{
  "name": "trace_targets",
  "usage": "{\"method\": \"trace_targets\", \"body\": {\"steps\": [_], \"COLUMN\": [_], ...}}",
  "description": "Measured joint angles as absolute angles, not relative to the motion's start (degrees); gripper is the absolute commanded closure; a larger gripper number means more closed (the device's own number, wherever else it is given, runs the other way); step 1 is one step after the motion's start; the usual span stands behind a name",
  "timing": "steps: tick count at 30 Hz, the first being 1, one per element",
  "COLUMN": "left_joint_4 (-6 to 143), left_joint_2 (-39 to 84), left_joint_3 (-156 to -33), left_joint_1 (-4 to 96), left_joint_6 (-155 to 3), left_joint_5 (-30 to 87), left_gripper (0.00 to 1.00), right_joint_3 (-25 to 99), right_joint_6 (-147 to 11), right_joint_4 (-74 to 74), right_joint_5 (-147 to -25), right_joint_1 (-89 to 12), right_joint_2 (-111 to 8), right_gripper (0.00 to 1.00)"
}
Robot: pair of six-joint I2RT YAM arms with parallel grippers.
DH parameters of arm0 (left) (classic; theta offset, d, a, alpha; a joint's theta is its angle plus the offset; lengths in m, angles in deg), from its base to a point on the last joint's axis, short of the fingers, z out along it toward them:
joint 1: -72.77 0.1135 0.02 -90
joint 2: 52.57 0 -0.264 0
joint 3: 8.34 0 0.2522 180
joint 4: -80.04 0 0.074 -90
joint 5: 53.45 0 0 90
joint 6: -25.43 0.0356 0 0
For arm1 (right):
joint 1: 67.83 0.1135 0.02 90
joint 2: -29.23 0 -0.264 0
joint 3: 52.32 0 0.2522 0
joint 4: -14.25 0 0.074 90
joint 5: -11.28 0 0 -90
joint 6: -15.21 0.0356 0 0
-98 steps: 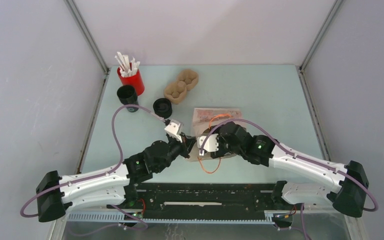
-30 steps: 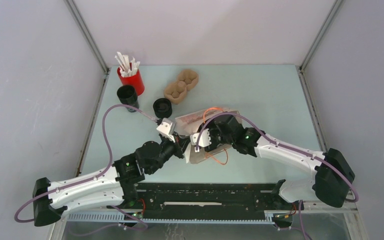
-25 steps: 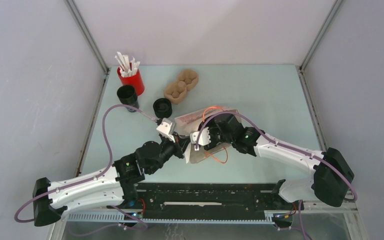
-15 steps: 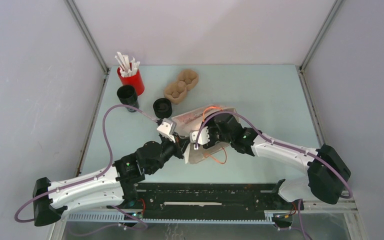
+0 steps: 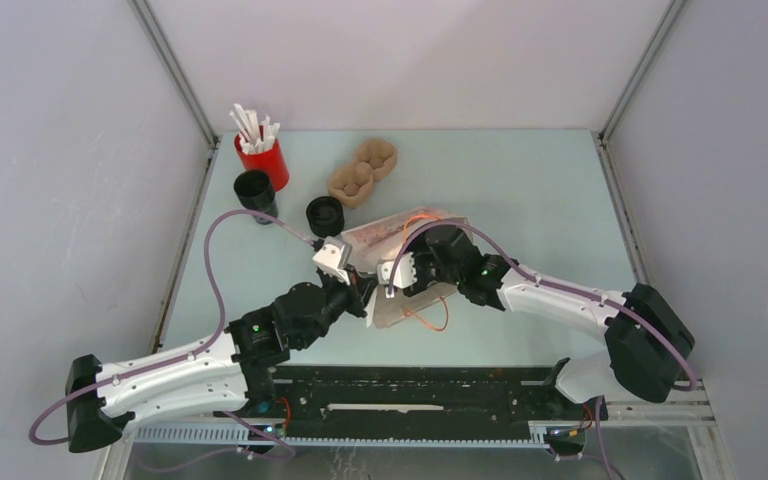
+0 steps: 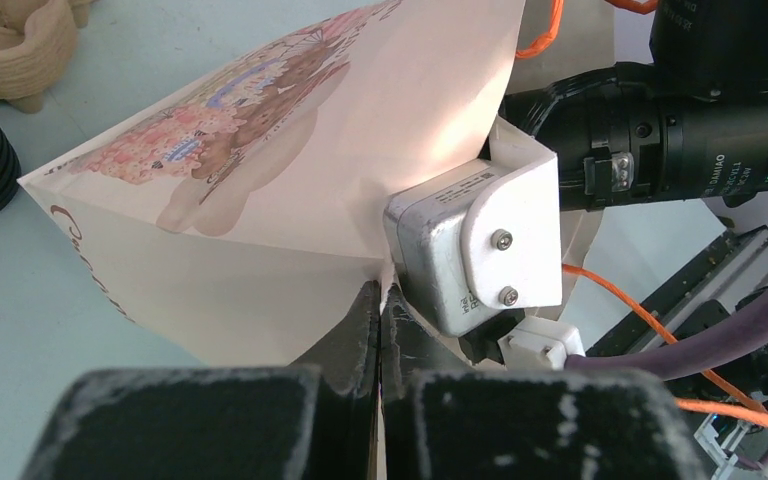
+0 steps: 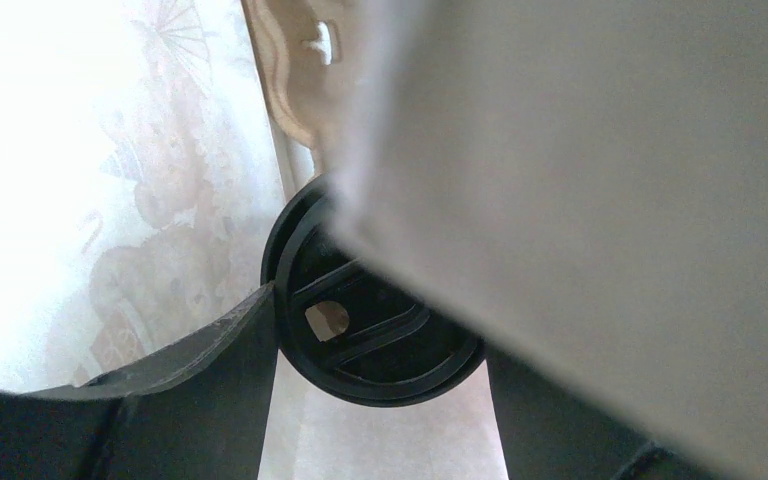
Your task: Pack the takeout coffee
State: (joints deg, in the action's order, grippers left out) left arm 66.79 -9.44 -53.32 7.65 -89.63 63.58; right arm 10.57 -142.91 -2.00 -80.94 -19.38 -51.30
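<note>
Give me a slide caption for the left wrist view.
Left gripper shut on the bag edge, with the right arm pushed into the bag's mouth beside it.

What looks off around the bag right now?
The paper bag is tipped askew rather than standing, and an edge of it is pinched and creased in the left gripper. Its orange handle loops loose beside the arms and could snag. The right gripper holds the takeout coffee inside the bag; no spill shows.

walls (image 5: 50, 170): plain grey | table (image 5: 540, 185): pale blue-green | corner posts (image 5: 175, 75): metal | light: even
</note>
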Motion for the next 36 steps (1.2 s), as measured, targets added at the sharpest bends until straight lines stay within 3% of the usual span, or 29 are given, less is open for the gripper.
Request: {"method": "trace_targets", "body": {"steps": [14, 17, 28, 32, 36], "left_joint_4": [65.2, 65.2, 65.0, 64.3, 63.5], "left_joint_2": [-9.4, -9.3, -9.1, -9.1, -9.2], "left_joint_3": [-53.3, -53.3, -53.3, -53.3, -53.4], "left_joint_1": [7.7, 7.7, 7.7, 8.0, 8.1], "left_joint_6": [-89.6, -89.6, -89.6, -89.6, -89.6], "left_joint_5": [64.5, 64.6, 64.9, 66.3, 67.3], "left_gripper": [1.00, 1.00, 1.00, 1.00, 1.00], "right_joint_3": [12.0, 12.6, 13.5, 13.7, 13.7], "right_joint_6": [-142.3, -142.0, -141.1, -141.1, -140.5], "right_joint_4": [-4.4, -5.3, -7.0, -5.1, -3.8], "right_joint_5": [-81.5, -81.9, -81.0, -78.3, -75.9], "right_joint_1": [-18.9, -18.9, -18.7, -18.0, -17.2], "right_joint_2": [-53.0, -53.3, -53.8, -54.9, -55.4], "right_gripper": [0.08, 0.08, 0.26, 0.26, 0.19]}}
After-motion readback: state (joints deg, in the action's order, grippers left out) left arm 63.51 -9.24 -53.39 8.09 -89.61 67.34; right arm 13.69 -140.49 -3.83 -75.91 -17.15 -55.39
